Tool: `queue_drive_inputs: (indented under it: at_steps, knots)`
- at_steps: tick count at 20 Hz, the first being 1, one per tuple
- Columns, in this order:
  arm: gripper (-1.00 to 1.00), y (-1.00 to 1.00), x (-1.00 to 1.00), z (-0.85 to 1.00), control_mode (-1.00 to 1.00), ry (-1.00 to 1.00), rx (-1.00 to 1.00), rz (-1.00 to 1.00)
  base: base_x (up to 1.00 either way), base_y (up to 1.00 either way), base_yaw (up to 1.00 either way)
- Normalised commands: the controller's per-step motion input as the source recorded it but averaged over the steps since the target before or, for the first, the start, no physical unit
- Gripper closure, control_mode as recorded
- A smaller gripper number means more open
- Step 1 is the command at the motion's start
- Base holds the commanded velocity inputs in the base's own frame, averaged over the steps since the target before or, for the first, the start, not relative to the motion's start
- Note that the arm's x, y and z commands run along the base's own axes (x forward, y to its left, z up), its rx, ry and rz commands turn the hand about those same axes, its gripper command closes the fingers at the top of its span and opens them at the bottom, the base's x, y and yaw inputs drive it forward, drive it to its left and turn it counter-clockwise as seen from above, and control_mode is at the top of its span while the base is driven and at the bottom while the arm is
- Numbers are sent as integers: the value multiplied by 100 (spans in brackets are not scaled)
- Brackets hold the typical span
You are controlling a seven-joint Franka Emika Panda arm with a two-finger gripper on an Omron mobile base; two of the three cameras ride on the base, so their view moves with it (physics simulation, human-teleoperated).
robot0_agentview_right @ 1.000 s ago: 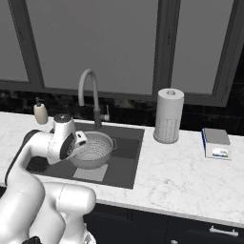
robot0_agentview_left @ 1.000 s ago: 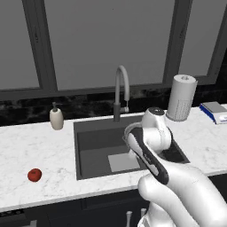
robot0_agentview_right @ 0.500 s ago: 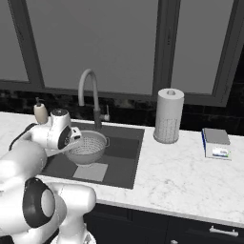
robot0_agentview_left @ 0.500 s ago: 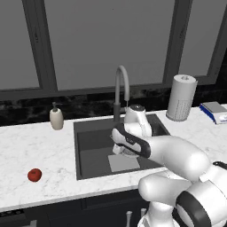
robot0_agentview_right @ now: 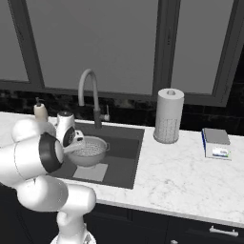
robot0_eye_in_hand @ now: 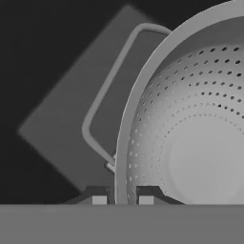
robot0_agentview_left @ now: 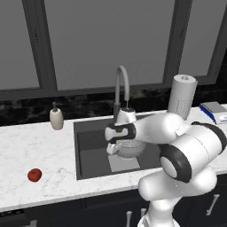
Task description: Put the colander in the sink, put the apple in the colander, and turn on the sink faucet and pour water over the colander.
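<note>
My two-finger gripper (robot0_eye_in_hand: 122, 199) is clamped on the rim of the round silvery perforated metal colander (robot0_eye_in_hand: 190, 143), one finger tip inside the wall, one outside, next to its thin wire side handle (robot0_eye_in_hand: 102, 95). I hold the colander over the large rectangular dark grey sink (robot0_agentview_left: 91, 150), above the pale grey square (robot0_eye_in_hand: 62, 119) at the basin bottom; can't tell from these views whether it touches the floor of the basin. From the right base view the colander (robot0_agentview_right: 90, 150) sits around the middle of the sink (robot0_agentview_right: 125, 157), mouth up, nothing inside it. The small round red apple (robot0_agentview_left: 34, 174) lies on the white marble counter (robot0_agentview_left: 26, 150) left of the sink, well apart from the colander. The tall grey gooseneck faucet (robot0_agentview_left: 120, 86) stands behind the basin, spout arching over it, no water visible. Small beige soap dispenser (robot0_agentview_left: 56, 118) stands left of the faucet, white paper towel roll (robot0_agentview_right: 169, 116) on the right side, a flat boxed item (robot0_agentview_right: 215, 143) further right.
</note>
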Motion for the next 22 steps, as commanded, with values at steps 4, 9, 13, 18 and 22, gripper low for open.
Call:
queue_drive_inputs:
  at_steps: [4, 9, 13, 18, 22]
  knots:
    - [100, 0, 26, -55, -100, 0, 0, 0, 0, 0, 0]
    - [100, 1, 18, -57, -100, 0, 0, 0, 0, 0, 0]
    - [100, 2, 13, -40, -100, 0, 0, 0, 0, 0, 0]
    - [100, 6, 33, -25, -100, -3, 0, 0, 0, 0, 0]
    - [100, 15, 51, -18, -100, -2, 0, 0, 0, 0, 0]
